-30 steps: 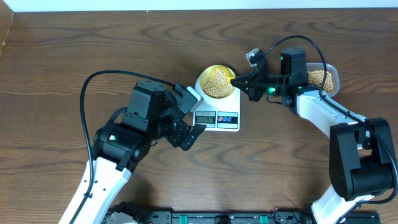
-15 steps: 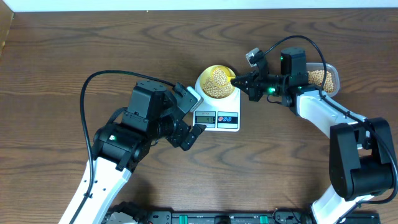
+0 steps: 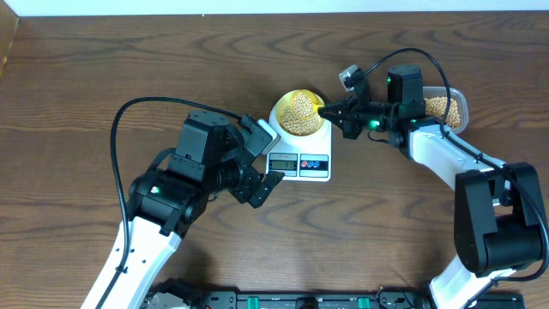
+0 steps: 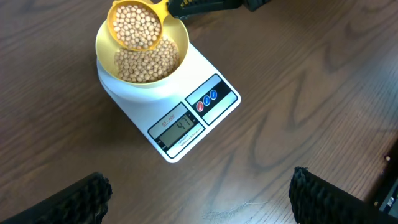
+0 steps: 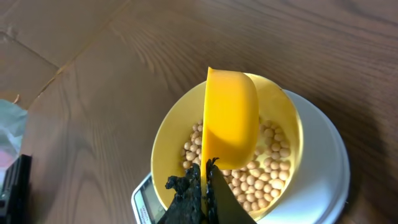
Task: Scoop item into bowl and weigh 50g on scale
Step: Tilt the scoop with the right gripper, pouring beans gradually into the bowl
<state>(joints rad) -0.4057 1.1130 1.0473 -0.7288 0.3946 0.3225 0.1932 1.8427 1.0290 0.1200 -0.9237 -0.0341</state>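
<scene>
- On the dark wood-grain table, the two arms come in from the near edge, one on each side of the scale.
- The left gripper hangs just beside the scale's front corner. Its jaws are spread wide and hold nothing, with a black finger at either lower corner of the left wrist view.
- The right gripper reaches in from the right with its jaws pinched together on the handle of a bright yellow scoop.
- The scale is white with rounded corners and sits at mid-table. Its grey display is lit, and the digits look like 47, though they are small.
- A clear tub lies well to the right of the scale, behind the right arm, with tan beans in it.
- The bowl is round and pale yellow. It stands on the scale's platform and covers most of it.
- The scoop is over the bowl's far side. In the left wrist view its cup faces up and is full.
- The beans are small, round and tan-beige. They fill the bowl to well below its rim, and more of them fill the scoop.
</scene>
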